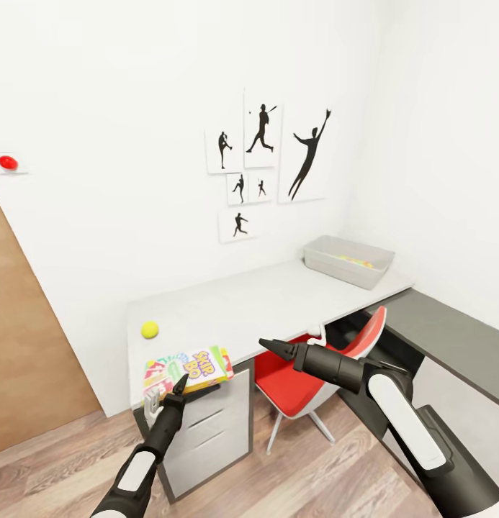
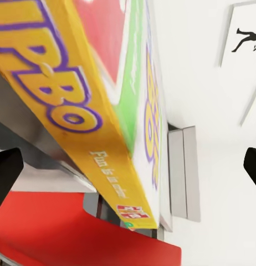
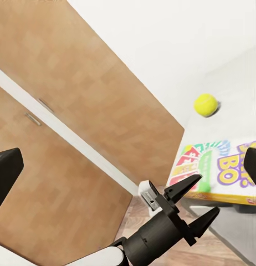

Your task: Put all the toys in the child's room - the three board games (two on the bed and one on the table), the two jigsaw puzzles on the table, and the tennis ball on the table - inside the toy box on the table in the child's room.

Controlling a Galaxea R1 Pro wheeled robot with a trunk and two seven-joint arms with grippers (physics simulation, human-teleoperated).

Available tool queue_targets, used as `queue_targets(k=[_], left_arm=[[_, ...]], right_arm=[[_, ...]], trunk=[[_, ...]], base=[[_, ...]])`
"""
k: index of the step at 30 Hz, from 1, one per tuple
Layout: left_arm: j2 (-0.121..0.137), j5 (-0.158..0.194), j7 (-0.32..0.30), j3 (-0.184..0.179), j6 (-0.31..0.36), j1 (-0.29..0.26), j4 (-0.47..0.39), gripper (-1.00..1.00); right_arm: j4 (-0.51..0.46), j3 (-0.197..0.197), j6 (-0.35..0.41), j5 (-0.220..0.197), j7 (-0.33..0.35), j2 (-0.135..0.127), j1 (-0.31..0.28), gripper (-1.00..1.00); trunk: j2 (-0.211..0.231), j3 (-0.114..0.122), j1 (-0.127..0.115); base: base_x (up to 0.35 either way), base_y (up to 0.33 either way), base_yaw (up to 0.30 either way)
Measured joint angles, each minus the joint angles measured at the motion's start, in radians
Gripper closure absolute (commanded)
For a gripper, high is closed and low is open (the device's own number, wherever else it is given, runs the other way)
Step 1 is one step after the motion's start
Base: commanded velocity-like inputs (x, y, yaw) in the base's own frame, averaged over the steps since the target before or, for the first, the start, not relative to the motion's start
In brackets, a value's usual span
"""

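Left end effector [image 1: 178, 386]: black, two-fingered, jaws apart, poised at the near edge of the board game box [image 1: 188, 367], the fingers on either side of the box edge without visibly clamping it. In the left wrist view the box [image 2: 114, 119], yellow-sided with purple lettering, lay between the spread fingertips [image 2: 6, 174]. Right end effector [image 1: 273, 347]: black, held out over the red chair [image 1: 307, 374] just beside the desk front; jaws apart, as its own wrist view showed both fingertips [image 3: 7, 172] wide, looking toward the left end effector [image 3: 192, 202], the box [image 3: 216, 172] and the ball [image 3: 205, 105].

Board game box: lying flat at the near corner of the desk [image 1: 278, 298], above white drawers [image 1: 206, 432].

Tennis ball [image 1: 150, 329]: yellow-green, on the desk top just behind the box, apart from it.

Toy box [image 1: 348, 260]: pale grey bin at the far end of the desk, by the wall, with coloured pieces inside.

Silhouette pictures [image 1: 267, 162]: on the white wall above the desk.
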Motion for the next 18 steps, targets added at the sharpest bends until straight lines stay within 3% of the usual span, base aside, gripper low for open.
queue_targets(k=[13, 18], left_arm=[[0.0, 0.001, 0.0, 0.0, 0.0, 0.0, 0.0, -1.0], [0.0, 0.001, 0.0, 0.0, 0.0, 0.0, 0.0, -1.0]], right_arm=[[0.0, 0.001, 0.0, 0.0, 0.0, 0.0, 0.0, -1.0], [0.0, 0.001, 0.0, 0.0, 0.0, 0.0, 0.0, -1.0]], trunk=[[0.0, 0.0, 0.0], [0.0, 0.0, 0.0]], base=[[0.019, -0.011, 0.0], [0.123, 0.0, 0.0]])
